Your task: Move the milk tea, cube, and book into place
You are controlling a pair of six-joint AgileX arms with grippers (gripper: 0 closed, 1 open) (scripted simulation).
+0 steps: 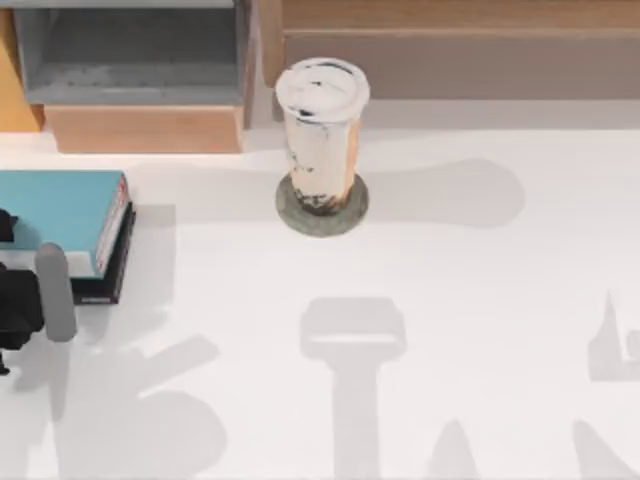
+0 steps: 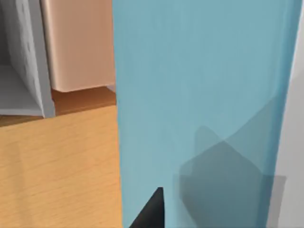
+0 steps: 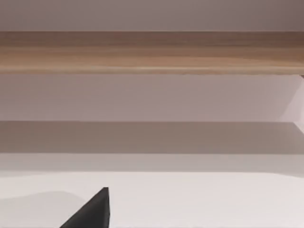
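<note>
White table (image 1: 450, 300) runs from the front edge to a wooden shelf (image 1: 450, 40) at the back. My left gripper (image 1: 30, 300) sits at the table's left edge, over the near end of the book (image 1: 60, 210); I cannot tell how its jaws stand. That thick light-blue book lies flat on a thin black book (image 1: 112, 270), and the edge cuts it off. Farther back, the milk tea (image 1: 320, 130) stands upright on a grey coaster (image 1: 322, 210). An open grey box (image 1: 130, 50) is back left. My right gripper (image 3: 90, 211) faces the shelf; jaws unclear.
</note>
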